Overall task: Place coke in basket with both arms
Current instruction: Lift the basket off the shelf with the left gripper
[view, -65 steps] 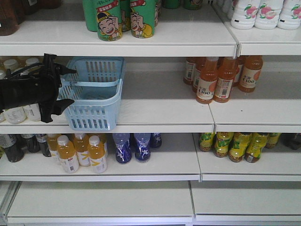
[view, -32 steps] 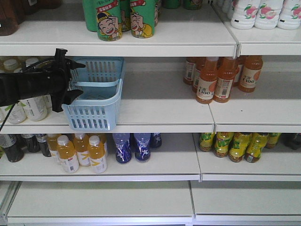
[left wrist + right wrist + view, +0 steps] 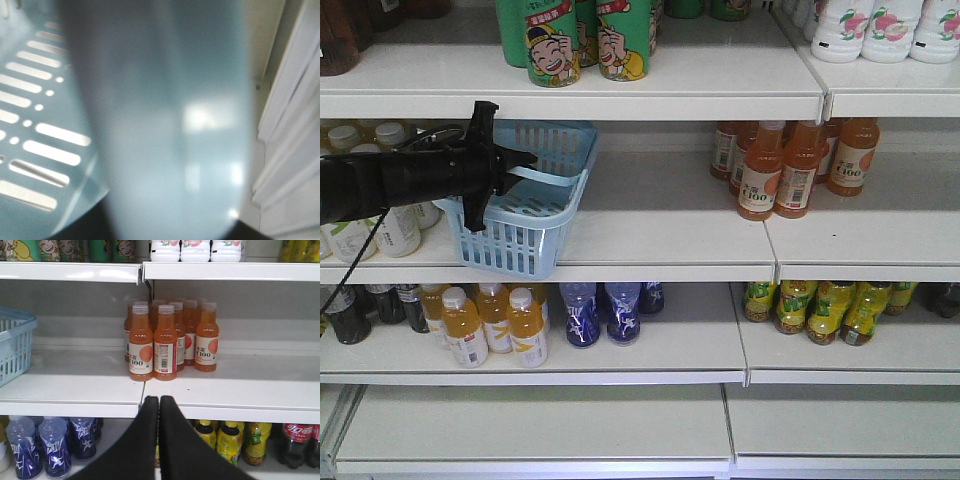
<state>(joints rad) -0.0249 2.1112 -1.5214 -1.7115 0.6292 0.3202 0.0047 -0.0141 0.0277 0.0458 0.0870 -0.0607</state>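
The pale blue slotted basket [image 3: 520,240] sits tipped on the middle shelf [image 3: 670,225], mouth up, long axis running back into the shelf, one hoop handle [image 3: 558,176] pinched in the left gripper [image 3: 525,168] at its left. The coke [image 3: 295,442], upright in its red wrap, stands a shelf lower, right of the empty, closed right gripper [image 3: 159,402].

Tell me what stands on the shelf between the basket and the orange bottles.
Nothing: bare white shelf between basket and orange bottles, seen in the front view.
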